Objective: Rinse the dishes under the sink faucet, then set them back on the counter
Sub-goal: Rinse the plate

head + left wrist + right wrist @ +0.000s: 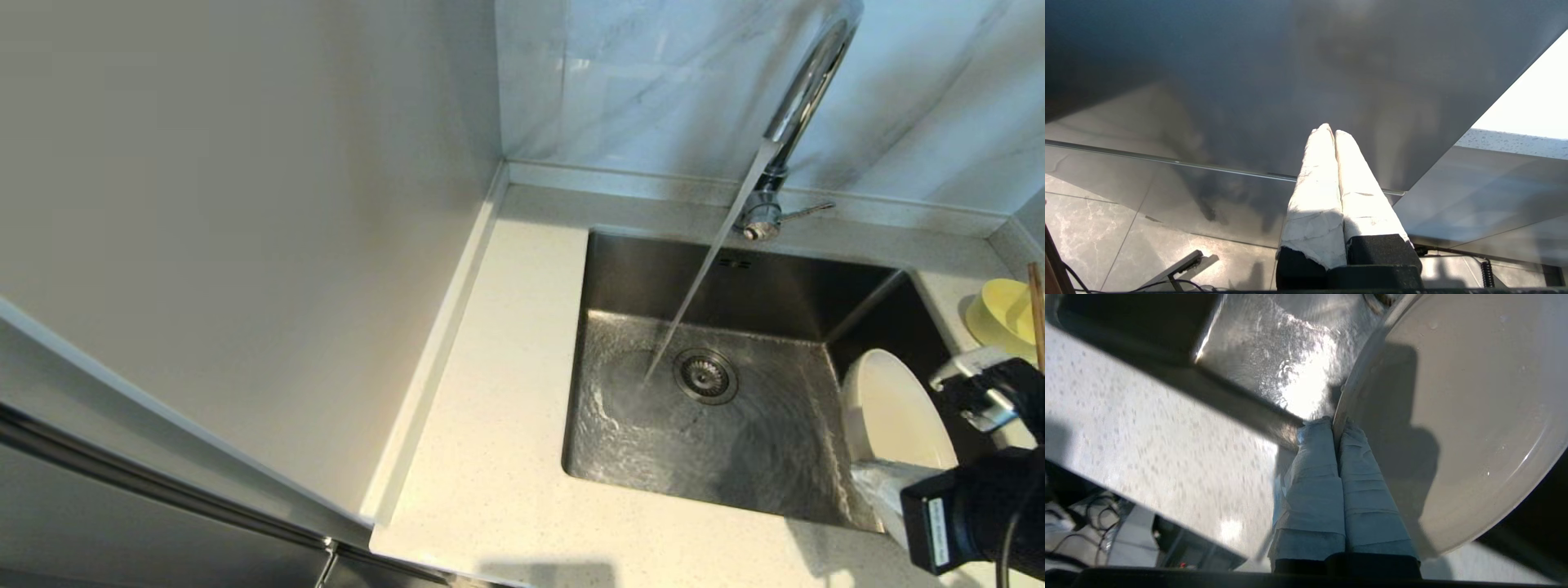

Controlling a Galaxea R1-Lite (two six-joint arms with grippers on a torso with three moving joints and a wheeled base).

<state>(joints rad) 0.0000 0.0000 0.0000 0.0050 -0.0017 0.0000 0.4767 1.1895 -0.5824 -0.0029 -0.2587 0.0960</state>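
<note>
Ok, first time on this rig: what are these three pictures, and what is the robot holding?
The wide picture looks down from the robot's head: a sink set in a speckled counter, the faucet running. The other two come from cameras behind each arm's fingers. The right gripper, at the sink's right edge, is shut on the rim of a white plate, held on edge. A yellow bowl and a brown chopstick sit on the counter further right. The left gripper is shut, empty and held still, outside the head view.
</note>
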